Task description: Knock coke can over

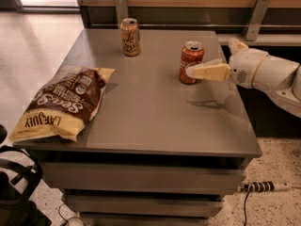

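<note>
Coke can (191, 62) upright on the right-rear of the bench (155, 112), not yet tipped.
Gripper (193, 71) sits at its right side, tip at mid-height, touching or nearly so; can't tell if the jaws are open or closed. The can looks light, thin-walled and slick, and a low push would likely slide it. No grasp needed: shove near the top rim.

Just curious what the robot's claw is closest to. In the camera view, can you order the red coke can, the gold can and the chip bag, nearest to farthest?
From the gripper, which reaches in over the right side of the table:
1. coke can, right at its tip, on the right.
2. tan-gold can, near the back edge, further left.
3. chip bag, front left corner.
</note>
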Available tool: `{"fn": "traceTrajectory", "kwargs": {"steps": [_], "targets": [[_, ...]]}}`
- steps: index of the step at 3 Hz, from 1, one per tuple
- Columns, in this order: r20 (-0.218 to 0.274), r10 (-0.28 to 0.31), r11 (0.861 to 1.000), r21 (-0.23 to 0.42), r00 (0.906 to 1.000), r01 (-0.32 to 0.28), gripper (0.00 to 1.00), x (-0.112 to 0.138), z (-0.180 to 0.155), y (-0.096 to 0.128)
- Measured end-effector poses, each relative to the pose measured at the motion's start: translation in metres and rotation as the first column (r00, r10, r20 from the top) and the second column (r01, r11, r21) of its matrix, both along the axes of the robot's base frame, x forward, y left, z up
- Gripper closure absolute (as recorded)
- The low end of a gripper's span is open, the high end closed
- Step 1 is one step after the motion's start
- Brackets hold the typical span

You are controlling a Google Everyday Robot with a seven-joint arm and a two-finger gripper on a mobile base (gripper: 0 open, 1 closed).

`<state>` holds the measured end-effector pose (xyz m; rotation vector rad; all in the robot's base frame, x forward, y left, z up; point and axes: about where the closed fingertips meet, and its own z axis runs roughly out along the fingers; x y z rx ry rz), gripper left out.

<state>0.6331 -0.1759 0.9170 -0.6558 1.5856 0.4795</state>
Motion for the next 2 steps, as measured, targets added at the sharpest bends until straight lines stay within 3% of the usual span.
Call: {"fn": "traceTrajectory", "kwargs": {"steps": [1,2], "targets": [[-0.004,0.007,1.0,0.009,1.0,-0.007,0.0,0.006,-0.005,0.003],[-0.028,0.073,0.996,0.054,0.997,-0.071,0.0,0.036,-0.028,0.032]]}}
